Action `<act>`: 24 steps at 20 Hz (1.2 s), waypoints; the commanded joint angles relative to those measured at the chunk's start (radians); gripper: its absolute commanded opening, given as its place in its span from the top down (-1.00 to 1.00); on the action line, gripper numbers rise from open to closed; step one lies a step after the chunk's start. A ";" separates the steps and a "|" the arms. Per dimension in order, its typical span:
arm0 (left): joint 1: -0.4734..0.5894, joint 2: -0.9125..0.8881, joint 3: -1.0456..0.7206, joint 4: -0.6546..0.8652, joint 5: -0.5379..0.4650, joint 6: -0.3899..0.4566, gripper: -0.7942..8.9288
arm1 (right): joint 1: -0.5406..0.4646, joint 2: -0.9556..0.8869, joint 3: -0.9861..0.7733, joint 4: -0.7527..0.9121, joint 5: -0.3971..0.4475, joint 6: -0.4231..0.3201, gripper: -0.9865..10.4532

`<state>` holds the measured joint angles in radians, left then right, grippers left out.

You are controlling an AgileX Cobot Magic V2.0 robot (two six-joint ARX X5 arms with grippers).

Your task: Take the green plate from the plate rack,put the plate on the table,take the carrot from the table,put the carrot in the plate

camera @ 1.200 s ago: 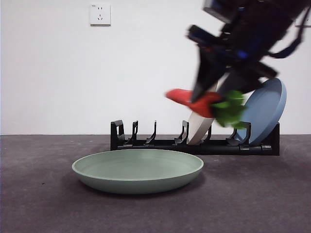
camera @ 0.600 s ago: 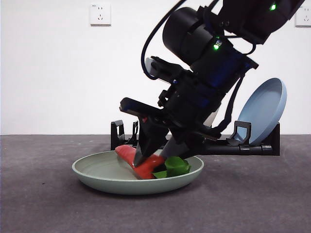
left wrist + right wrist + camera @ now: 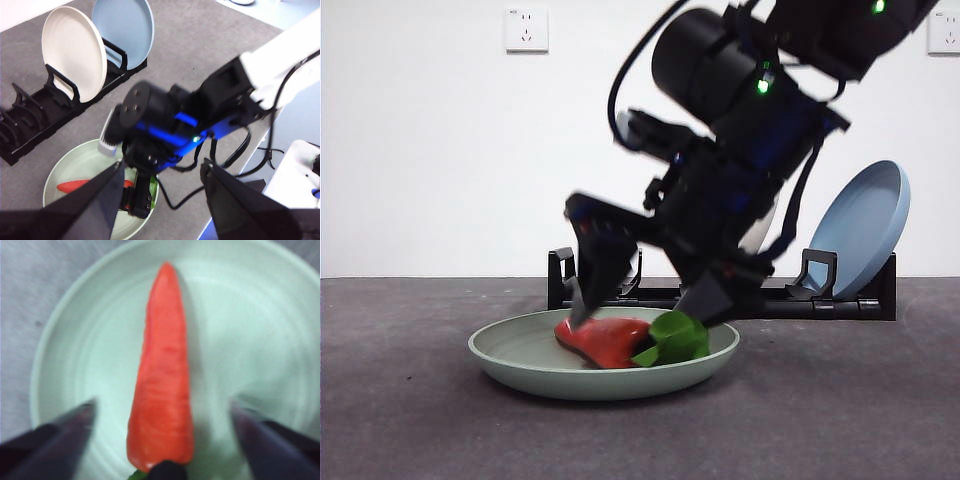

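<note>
The green plate (image 3: 520, 368) lies flat on the table (image 3: 840, 400) in front of the plate rack (image 3: 720, 297). The carrot (image 3: 605, 340) rests inside it, its green leaves (image 3: 675, 338) pointing right. My right gripper (image 3: 642, 312) straddles the carrot, open, with one jaw on each side and neither touching it. In the right wrist view the carrot (image 3: 162, 385) lies loose on the plate (image 3: 260, 340) between the spread jaws of that gripper (image 3: 162, 406). My left gripper (image 3: 162, 167) hangs open and empty high above, looking down on the plate (image 3: 65, 170) and the carrot (image 3: 72, 186).
A beige plate (image 3: 75, 52) and a blue plate (image 3: 125, 27) stand in the black rack (image 3: 30, 135); the blue plate (image 3: 865, 225) leans at the rack's right end. The right arm (image 3: 165, 135) reaches over the green plate. A wall socket (image 3: 526, 30) is on the back wall.
The right gripper brought the carrot down from the air into the green plate, then opened and let it go. The carrot now lies flatter in the plate.
</note>
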<state>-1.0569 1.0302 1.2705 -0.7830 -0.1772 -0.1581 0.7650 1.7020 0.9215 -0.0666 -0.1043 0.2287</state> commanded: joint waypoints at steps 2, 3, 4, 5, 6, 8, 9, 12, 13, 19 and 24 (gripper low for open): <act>-0.004 0.000 -0.002 -0.028 -0.004 0.001 0.30 | 0.003 -0.116 0.024 -0.066 0.003 -0.002 -0.06; -0.004 0.000 -0.002 -0.039 -0.005 0.002 0.30 | 0.003 -0.164 0.024 -0.105 0.002 -0.002 -0.06; -0.003 0.000 -0.002 -0.050 -0.005 0.003 0.30 | 0.003 -0.222 0.024 -0.157 0.002 -0.003 -0.06; -0.003 0.000 -0.002 -0.060 -0.005 0.004 0.30 | 0.003 -0.283 0.024 -0.219 0.001 -0.010 -0.06; -0.003 0.000 -0.002 -0.069 -0.005 0.004 0.30 | 0.003 -0.349 0.024 -0.293 -0.002 -0.021 -0.05; -0.003 0.000 -0.002 -0.096 -0.005 0.004 0.30 | 0.003 -0.482 0.024 -0.455 -0.002 -0.035 -0.05; -0.003 0.000 -0.002 -0.109 -0.004 0.004 0.30 | 0.003 -0.546 0.024 -0.537 -0.002 -0.042 -0.05; -0.003 0.000 -0.002 -0.168 0.000 0.003 0.30 | 0.003 -0.723 0.024 -0.758 -0.008 -0.044 -0.05; -0.003 0.000 -0.002 -0.189 0.001 0.002 0.30 | 0.003 -0.764 0.024 -0.810 -0.027 -0.045 -0.05; -0.003 0.000 -0.002 -0.270 0.081 -0.001 0.32 | 0.003 -0.920 0.024 -0.987 -0.106 -0.045 -0.04; -0.003 0.000 -0.002 -0.282 0.109 -0.003 0.54 | 0.003 -0.932 0.024 -1.015 -0.107 -0.047 0.56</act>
<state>-1.0569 1.0302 1.2705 -1.0592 -0.0708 -0.1581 0.7658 0.7696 0.9436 -1.0813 -0.2096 0.1905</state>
